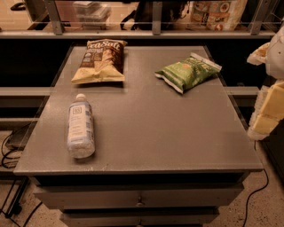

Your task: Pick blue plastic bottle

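The blue plastic bottle (80,126) is laid flat, cap pointing away, well left of the gripper (268,111). The gripper is open.

Grey table (159,133); brown chip bag (100,62) lying far left; green chip bag (188,72) far right, well apart; drawers (140,198) beneath; black cables (6,153) at floor, left.

We see the gripper (268,111) only in part, cut by the right edge beside the table (177,133). The goods (217,13) on the back shelf (133,33) run past the top edge; we cannot make them out.
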Tool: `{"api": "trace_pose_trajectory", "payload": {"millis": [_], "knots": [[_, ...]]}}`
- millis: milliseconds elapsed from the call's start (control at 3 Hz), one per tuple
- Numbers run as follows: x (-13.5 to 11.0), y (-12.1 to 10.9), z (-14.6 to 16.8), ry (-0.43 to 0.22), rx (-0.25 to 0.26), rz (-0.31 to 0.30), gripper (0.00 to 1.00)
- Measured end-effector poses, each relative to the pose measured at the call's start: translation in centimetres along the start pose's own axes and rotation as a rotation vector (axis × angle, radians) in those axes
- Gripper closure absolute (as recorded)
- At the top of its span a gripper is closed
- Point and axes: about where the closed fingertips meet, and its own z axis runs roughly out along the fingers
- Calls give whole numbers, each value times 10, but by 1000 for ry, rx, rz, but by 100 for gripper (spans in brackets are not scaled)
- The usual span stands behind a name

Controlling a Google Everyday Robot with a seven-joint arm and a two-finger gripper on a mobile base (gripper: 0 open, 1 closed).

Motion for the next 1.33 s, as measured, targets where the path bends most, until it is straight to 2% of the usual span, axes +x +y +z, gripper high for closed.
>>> {"api": "trace_pose_trajectory", "payload": {"millis": [333, 667, 1000, 1333], "knots": [[0, 0, 0, 0, 0, 0, 0], [-1, -1, 1, 7, 1, 32, 0], [-8, 1, 13, -51, -26, 173, 0], [-33, 5, 29, -155, -89, 374, 0]]}}
